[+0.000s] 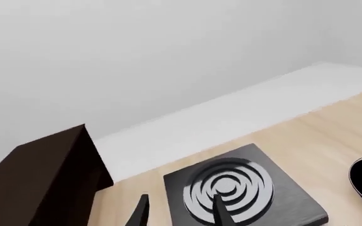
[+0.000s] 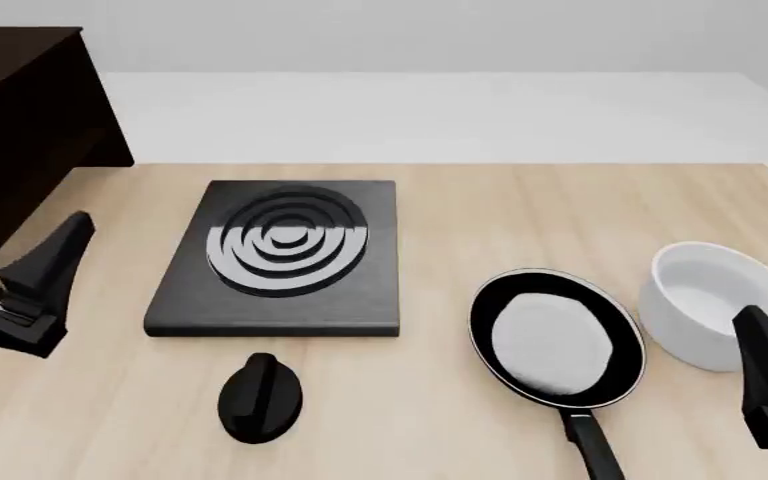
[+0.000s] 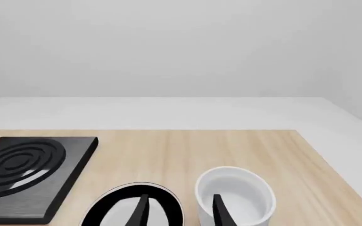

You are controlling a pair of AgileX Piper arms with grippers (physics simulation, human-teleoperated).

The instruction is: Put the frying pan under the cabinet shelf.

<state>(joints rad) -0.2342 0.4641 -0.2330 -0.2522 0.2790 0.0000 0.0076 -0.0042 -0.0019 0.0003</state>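
Frying pan (image 2: 556,343) on table (image 2: 518,215), free of both grippers, at 4 o'clock from stove plate (image 2: 281,257).

Handle toward 6 o'clock; white bowl (image 2: 708,303) just beside rim at 3 o'clock; black knob (image 2: 260,396) lying at 9 o'clock, near stove's front edge. Cabinet shelf (image 2: 17,120) at far 10 o'clock corner, well apart from pan. Left gripper (image 1: 179,212) raised over stove side, fingers spread, grasping nothing. Right gripper (image 3: 179,211) above pan and bowl, fingers likewise parted, empty.

black frying pan (image 2: 554,345), dark brown cabinet shelf (image 2: 17,140)
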